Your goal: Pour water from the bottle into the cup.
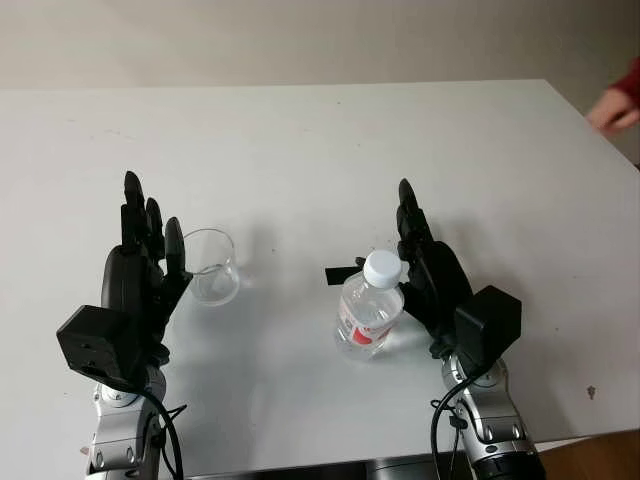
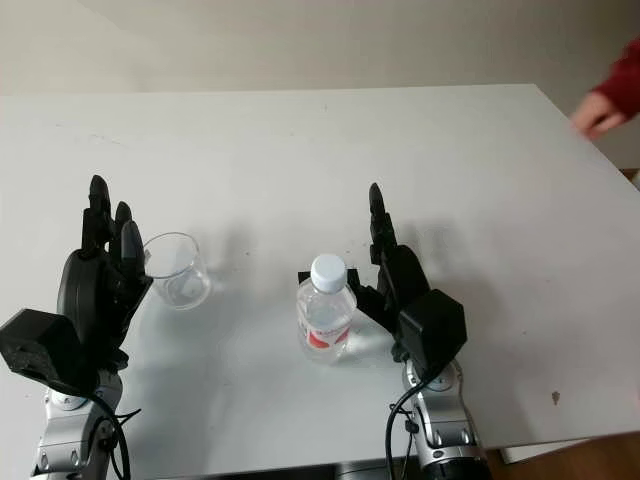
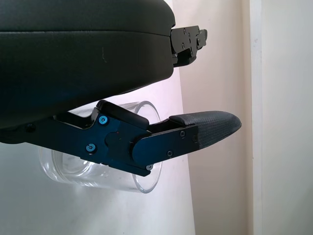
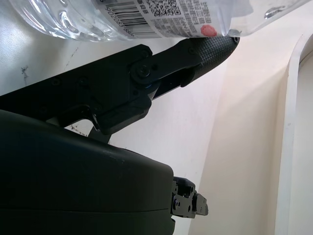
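A clear plastic water bottle with a white cap and a red label stands upright on the white table, right of centre. My right hand is open just to its right, palm toward it. Its thumb reaches past the bottle and its tip lies at the bottle's wall. An empty clear cup stands upright to the left. My left hand is open right beside it on its left. In the left wrist view the thumb crosses in front of the cup.
A person's hand in a red sleeve hovers over the table's far right edge. Bare tabletop lies between cup and bottle and across the far half. The table's front edge runs just below both of my wrists.
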Motion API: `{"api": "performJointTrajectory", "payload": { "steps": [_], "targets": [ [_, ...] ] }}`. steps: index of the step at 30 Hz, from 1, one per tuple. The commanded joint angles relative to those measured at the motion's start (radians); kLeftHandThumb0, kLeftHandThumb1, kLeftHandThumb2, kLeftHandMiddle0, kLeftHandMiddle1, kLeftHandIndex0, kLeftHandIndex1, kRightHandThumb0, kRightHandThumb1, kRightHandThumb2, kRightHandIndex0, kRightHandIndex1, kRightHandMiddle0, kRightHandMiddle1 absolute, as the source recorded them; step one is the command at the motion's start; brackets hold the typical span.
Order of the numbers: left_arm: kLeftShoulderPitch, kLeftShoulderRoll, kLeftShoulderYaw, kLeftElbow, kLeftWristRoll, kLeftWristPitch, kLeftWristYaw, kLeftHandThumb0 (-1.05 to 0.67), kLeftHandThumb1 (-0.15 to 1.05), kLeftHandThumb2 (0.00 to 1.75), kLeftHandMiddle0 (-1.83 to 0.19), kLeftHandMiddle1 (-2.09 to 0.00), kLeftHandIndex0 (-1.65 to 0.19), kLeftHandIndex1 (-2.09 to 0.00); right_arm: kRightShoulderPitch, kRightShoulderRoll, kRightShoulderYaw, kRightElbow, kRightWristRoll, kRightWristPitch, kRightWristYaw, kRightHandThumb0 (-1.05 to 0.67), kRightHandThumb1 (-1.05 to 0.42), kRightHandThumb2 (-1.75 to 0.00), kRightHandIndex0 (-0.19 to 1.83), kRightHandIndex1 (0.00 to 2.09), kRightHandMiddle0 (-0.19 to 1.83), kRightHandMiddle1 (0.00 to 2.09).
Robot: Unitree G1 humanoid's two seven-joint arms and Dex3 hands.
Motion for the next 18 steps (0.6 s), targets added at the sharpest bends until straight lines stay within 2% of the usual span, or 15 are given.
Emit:
{"api": "performJointTrajectory", "payload": {
  "steps": [1, 11, 18],
  "targets": [
    [-0.008, 0.008, 0.001, 0.001, 0.001, -0.002, -0.001, -0.72, 1.05, 0.65, 0.11, -0.05, 0.15, 0.0, 0.0, -0.001, -0.005, -0.006, 0.002, -0.01, 0.001, -0.86, -0.97, -0.05, -0.19, 0.0, -0.19, 0.0],
    [-0.012, 0.005, 0.001, 0.016, 0.004, -0.015, 0.002, -0.71, 1.05, 0.66, 0.1, -0.06, 0.14, 0.0, -0.006, -0.012, -0.018, 0.015, 0.007, -0.035, 0.002, -0.86, -0.98, -0.06, -0.19, 0.0, -0.19, 0.0],
    [-0.007, 0.005, 0.005, 0.004, 0.0, -0.013, 0.003, -0.7, 1.05, 0.66, 0.09, -0.06, 0.13, 0.0, -0.031, -0.095, -0.135, 0.034, 0.075, -0.089, 0.035, -0.85, -1.0, -0.06, -0.19, 0.0, -0.19, 0.0]
  ]
}}
